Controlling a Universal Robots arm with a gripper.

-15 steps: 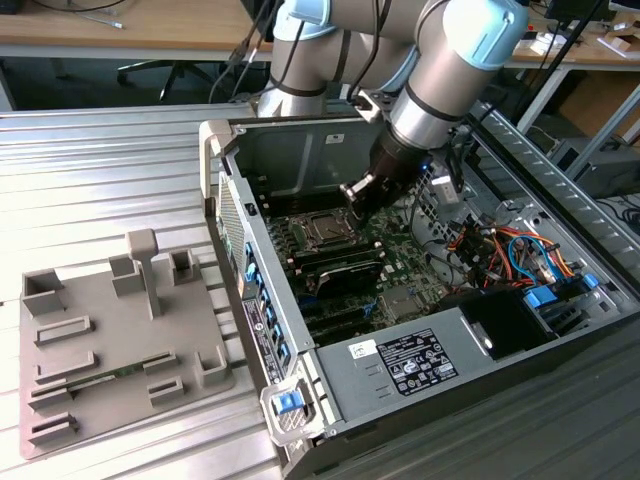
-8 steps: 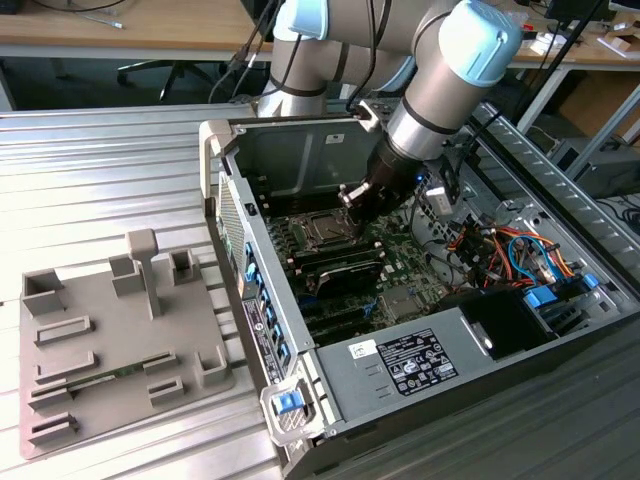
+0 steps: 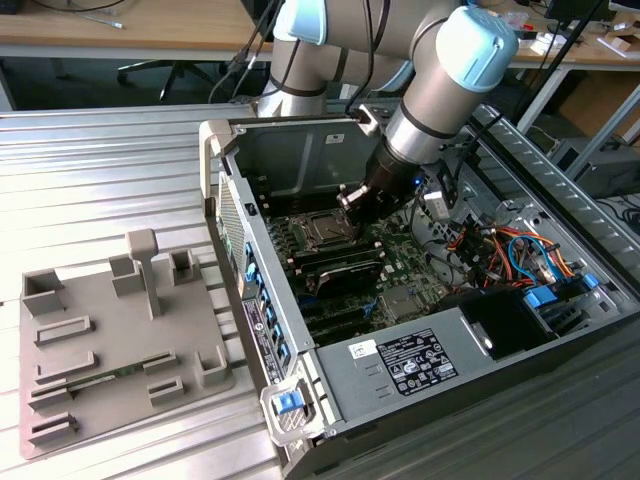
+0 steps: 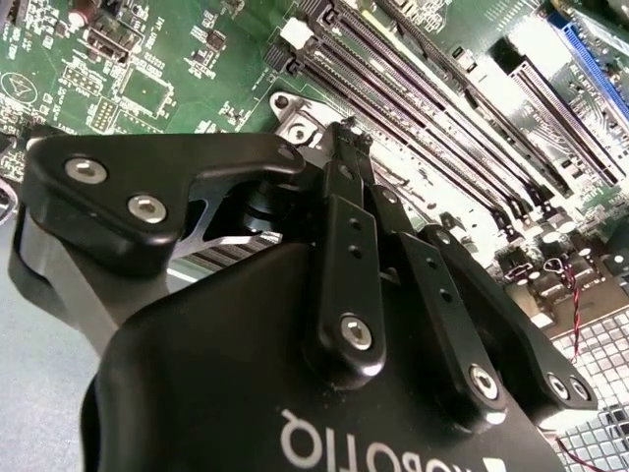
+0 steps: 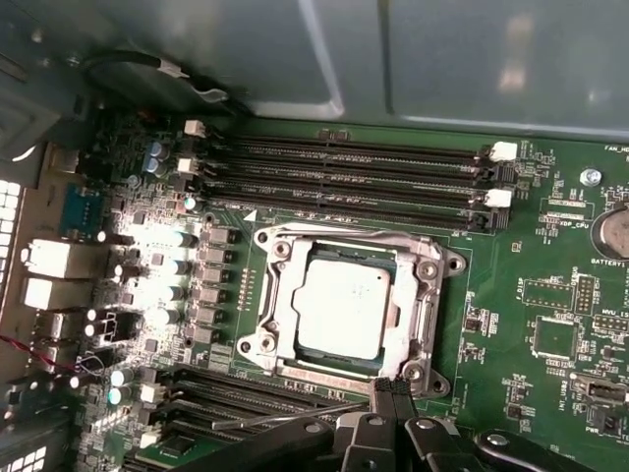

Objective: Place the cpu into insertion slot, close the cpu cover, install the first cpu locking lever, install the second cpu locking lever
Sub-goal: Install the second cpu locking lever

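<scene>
Fixture tray [image 3: 110, 345], grey with moulded blocks and slots, lies on the ribbed metal surface [image 3: 90, 170] at the exterior view's left. Just beside it, toward the exterior view's right, stands the open computer case [image 3: 400, 300] with the green motherboard [image 3: 400, 275] exposed inside. Arm [image 3: 440, 90] reaches down into the case from above; its black pincer [image 3: 362, 200] sits low over the board, next to the socket area.

First wrist view: cpu [image 5: 339, 307] lies flat in the insertion slot [image 5: 344, 369], silvery face up. The cpu cover [image 5: 280, 295] is down around the chip, its window framing the metal face. A thin wire lever [image 5: 295, 415] runs along the socket edge nearest the pincer. Four long black memory slots [image 5: 344, 182] run parallel beyond the far side of the socket.

Pincer [image 5: 390, 391] in the same view: fingertips [image 5: 381, 389] are drawn together with no visible gap, standing at the socket's near edge by its corner screw, just beside the cpu, not over it. Whether they pinch the lever I cannot tell.

Second wrist view: the pincer [image 4: 349, 138] fingers [image 4: 346, 182] converge to a closed tip over the socket's metal frame [image 4: 295, 123], with the memory slots [image 4: 432, 88] alongside.
</scene>
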